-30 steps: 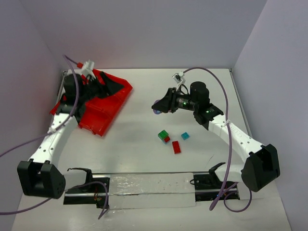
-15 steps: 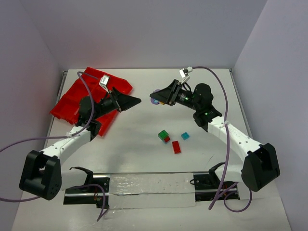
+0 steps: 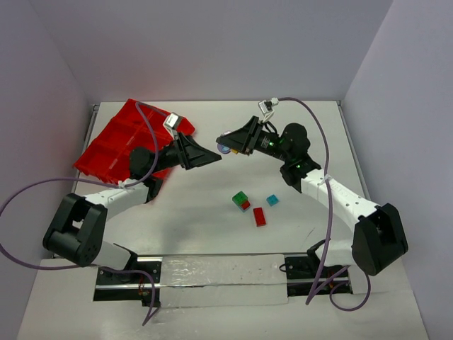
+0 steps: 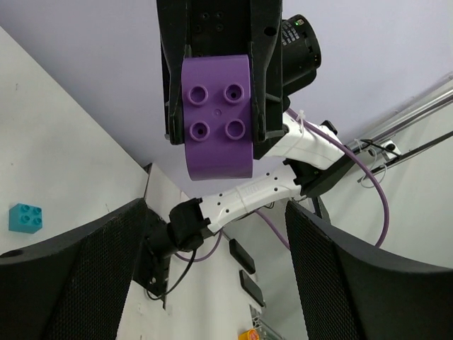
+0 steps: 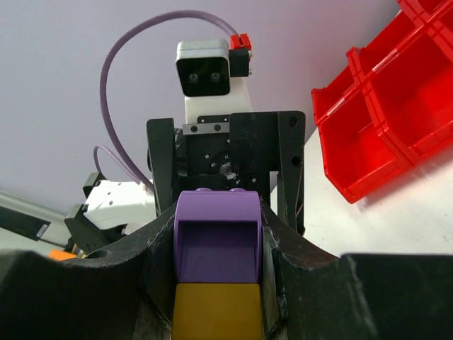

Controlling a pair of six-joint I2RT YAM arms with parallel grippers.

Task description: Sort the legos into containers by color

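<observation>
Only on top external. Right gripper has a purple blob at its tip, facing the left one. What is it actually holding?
Observer: The right wrist view shows the right gripper clamped on a purple brick stacked on a yellow brick.
Operator: Is the left one open?
Observer: Yes. In the left wrist view, the left gripper is spread wide and the purple brick's four studs face its camera.
Operator: Any contact yet?
Observer: None visible. In the left wrist view, the brick shows clear of both left fingers, not between them.
</observation>
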